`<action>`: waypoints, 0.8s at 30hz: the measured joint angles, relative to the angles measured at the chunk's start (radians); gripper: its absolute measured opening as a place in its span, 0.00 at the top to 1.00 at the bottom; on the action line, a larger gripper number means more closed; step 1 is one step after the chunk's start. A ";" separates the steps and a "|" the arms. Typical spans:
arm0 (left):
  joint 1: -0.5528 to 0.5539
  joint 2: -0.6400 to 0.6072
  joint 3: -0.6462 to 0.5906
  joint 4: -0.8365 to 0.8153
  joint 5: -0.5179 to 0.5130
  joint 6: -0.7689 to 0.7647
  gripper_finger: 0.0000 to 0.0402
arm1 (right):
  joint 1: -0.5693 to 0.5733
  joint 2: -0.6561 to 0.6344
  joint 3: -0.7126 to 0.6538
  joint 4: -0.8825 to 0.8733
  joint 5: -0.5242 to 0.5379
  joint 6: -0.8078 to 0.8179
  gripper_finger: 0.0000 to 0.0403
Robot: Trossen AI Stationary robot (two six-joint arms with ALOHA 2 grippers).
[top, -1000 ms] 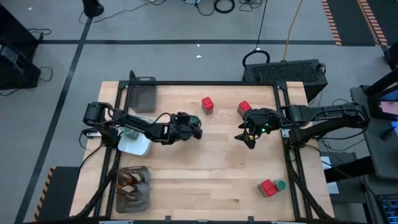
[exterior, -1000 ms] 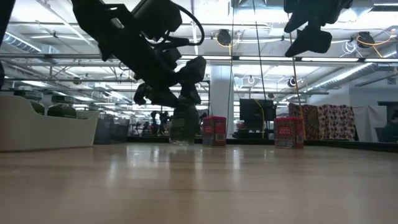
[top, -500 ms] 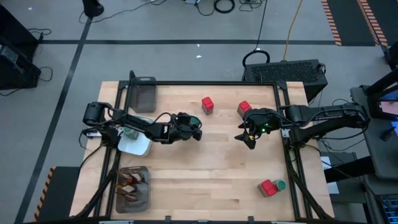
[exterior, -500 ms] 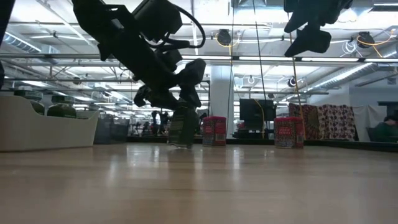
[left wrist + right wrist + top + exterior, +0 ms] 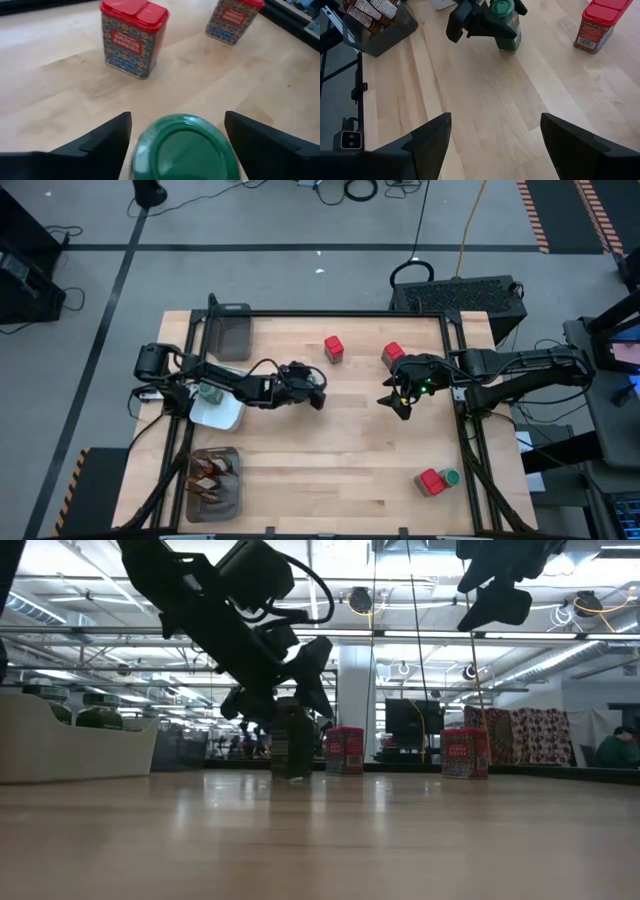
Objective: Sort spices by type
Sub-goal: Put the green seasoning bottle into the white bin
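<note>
A small jar with a green lid (image 5: pixel 185 150) stands upright on its base on the wooden table (image 5: pixel 330 460), left of the middle (image 5: pixel 314 384). My left gripper (image 5: pixel 178 115) is open, one finger on either side of the lid; a thin gap shows beside one finger. I cannot tell whether the other finger touches. Two red spice boxes (image 5: pixel 134 37) (image 5: pixel 232 17) stand beyond the jar. My right gripper (image 5: pixel 398 402) hangs open above the table's right half with nothing between its fingers (image 5: pixel 496 116). From there the jar (image 5: pixel 506 25) shows among the left fingers.
A white dish (image 5: pixel 222 416) holding a green-lidded jar sits at the left. A grey mesh tray (image 5: pixel 232 332) stands at the far left, and another with brown sachets (image 5: pixel 214 480) at the near left. A red box (image 5: pixel 430 481) and a jar (image 5: pixel 451 477) stand near right.
My left gripper has turned at the wrist without shifting place. The green-lidded jar, tilted between the fingers a second ago, now stands upright with its base flat on the table. My right gripper has kept still.
</note>
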 joint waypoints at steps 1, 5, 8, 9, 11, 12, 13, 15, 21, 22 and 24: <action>0.002 0.000 0.000 0.002 0.005 0.000 0.18 | 0.000 0.000 0.000 0.000 0.000 0.000 0.28; 0.018 -0.025 0.002 0.005 0.004 0.002 0.18 | 0.000 0.000 0.000 0.000 0.000 0.000 0.28; 0.034 -0.052 0.011 0.004 0.005 0.057 0.18 | 0.000 0.000 0.000 -0.001 0.000 0.000 0.28; 0.037 -0.064 0.016 0.005 0.011 0.088 0.18 | 0.000 0.000 0.000 -0.001 0.000 0.000 0.28; 0.043 -0.092 0.026 0.005 0.023 0.159 0.17 | 0.000 0.000 0.000 -0.001 0.000 0.000 0.28; 0.044 -0.104 0.031 0.001 0.029 0.200 0.17 | 0.000 0.000 0.000 -0.001 0.000 0.000 0.28; 0.046 -0.115 0.036 -0.004 0.031 0.242 0.17 | 0.000 0.000 0.000 -0.001 0.000 0.000 0.28; 0.046 -0.146 0.047 -0.045 0.034 0.320 0.17 | 0.000 0.000 0.000 -0.002 -0.001 0.005 0.28; 0.075 -0.216 0.145 -0.335 0.183 0.445 0.17 | 0.000 0.000 0.000 -0.004 -0.001 0.009 0.28; 0.089 -0.216 0.174 -0.401 0.224 0.437 0.17 | 0.000 0.000 0.000 -0.005 -0.001 0.007 0.28; 0.118 -0.215 0.237 -0.542 0.303 0.416 0.17 | 0.000 0.000 0.000 -0.005 -0.001 -0.001 0.28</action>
